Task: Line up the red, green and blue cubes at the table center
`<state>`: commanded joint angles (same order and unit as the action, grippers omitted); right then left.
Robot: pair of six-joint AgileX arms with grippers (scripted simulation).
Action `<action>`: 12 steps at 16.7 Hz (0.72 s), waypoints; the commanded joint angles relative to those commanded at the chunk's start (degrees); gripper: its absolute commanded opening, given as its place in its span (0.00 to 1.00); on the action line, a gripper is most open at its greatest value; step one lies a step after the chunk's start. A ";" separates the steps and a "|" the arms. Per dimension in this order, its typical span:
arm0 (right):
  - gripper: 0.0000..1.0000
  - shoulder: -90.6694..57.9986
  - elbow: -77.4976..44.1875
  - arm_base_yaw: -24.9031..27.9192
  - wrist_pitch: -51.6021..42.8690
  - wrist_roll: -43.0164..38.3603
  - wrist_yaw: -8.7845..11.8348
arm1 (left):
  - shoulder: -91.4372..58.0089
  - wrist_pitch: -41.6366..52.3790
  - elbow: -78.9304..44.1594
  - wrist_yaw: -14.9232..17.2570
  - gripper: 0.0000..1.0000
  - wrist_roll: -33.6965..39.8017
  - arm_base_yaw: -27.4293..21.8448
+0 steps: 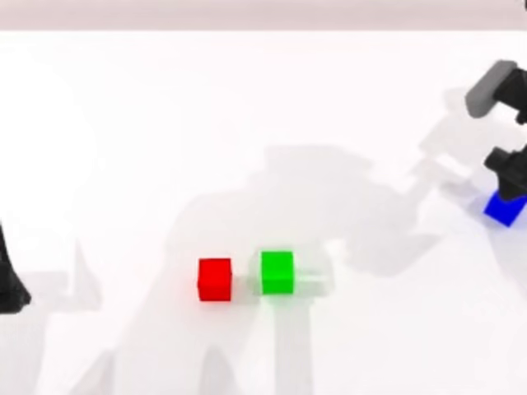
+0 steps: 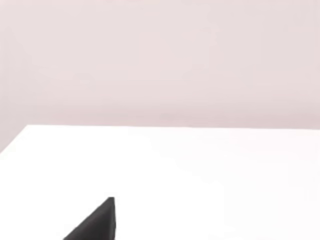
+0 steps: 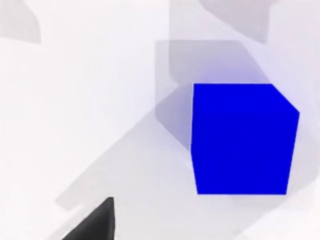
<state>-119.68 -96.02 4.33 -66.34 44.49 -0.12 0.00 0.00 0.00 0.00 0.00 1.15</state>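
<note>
The red cube (image 1: 215, 280) and the green cube (image 1: 277, 272) sit side by side near the table center (image 1: 263, 206), a small gap between them. At the table's far right rests the blue cube (image 1: 504, 209), partly under my right gripper (image 1: 506, 183). That gripper hovers just above it, open and holding nothing. In the right wrist view the blue cube (image 3: 242, 140) lies on the white top, apart from the one dark fingertip (image 3: 100, 222) that shows. My left gripper (image 1: 10, 284) is parked at the left edge, and one fingertip (image 2: 97, 222) shows over bare table.
The white tabletop (image 1: 123, 164) carries only the three cubes and grey arm shadows. Its far edge (image 1: 263, 31) meets a pale wall. The blue cube lies close to the right border of the top view.
</note>
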 joint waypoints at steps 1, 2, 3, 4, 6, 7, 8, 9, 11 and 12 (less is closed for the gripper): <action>1.00 -0.10 -0.04 -0.32 0.02 0.01 -0.02 | 0.00 0.00 0.00 0.00 1.00 0.00 0.00; 1.00 -0.15 0.12 -0.28 0.20 0.04 -0.02 | 0.00 0.00 0.00 0.00 1.00 0.00 0.00; 1.00 -0.37 0.75 -0.19 0.97 0.06 -0.01 | 0.00 0.00 0.00 0.00 1.00 0.00 0.00; 1.00 -0.79 1.75 -0.12 2.34 0.06 -0.01 | 0.00 0.00 0.00 0.00 1.00 0.00 0.00; 1.00 -2.23 4.43 -0.05 6.74 -0.02 -0.02 | 0.00 0.00 0.00 0.00 1.00 0.00 0.00; 1.00 -3.04 5.97 -0.02 9.36 -0.08 -0.03 | 0.00 0.00 0.00 0.00 1.00 0.00 0.00; 1.00 -3.81 7.48 0.02 11.80 -0.12 -0.03 | 0.00 0.00 0.00 0.00 1.00 0.00 0.00; 1.00 -4.51 8.76 0.05 13.72 -0.16 -0.04 | 0.00 0.00 0.00 0.00 1.00 0.00 0.00; 1.00 -5.44 10.24 0.09 15.71 -0.17 -0.05 | 0.00 0.00 0.00 0.00 1.00 0.00 0.00; 1.00 -5.51 10.33 0.09 15.84 -0.17 -0.05 | 0.00 0.00 0.00 0.00 1.00 0.00 0.00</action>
<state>-125.19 -85.69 4.42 -50.50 44.33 -0.17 0.00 0.00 0.00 0.00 0.00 1.15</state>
